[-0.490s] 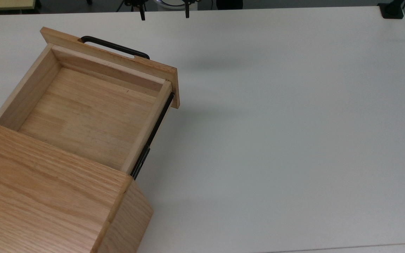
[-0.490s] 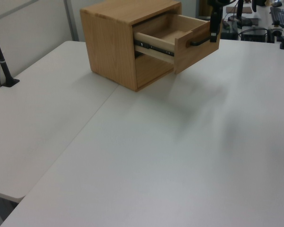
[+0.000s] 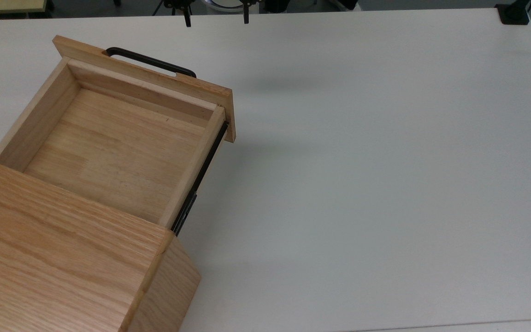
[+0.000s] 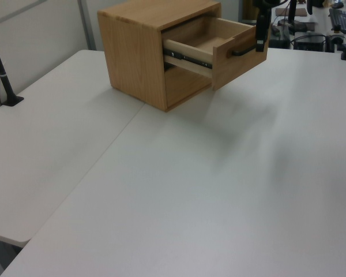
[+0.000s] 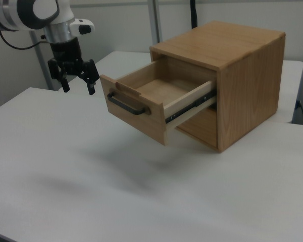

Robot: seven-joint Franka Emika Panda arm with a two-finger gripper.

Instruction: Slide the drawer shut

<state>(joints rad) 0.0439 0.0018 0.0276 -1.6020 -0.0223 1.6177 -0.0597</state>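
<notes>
The drawer is being held well out of the cabinet on its black side rail, above the white table. The gripper is being kept in the air with its fingers spread apart, near the black handle at the right view's left, touching nothing

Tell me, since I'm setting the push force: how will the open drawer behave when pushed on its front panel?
The drawer rides on black side rails, so it likely slides straight in rather than tipping. Its wood looks stiff and it holds nothing, so it is probably light. The cabinet stands loose on the table, so a hard shove might shift it.
</notes>
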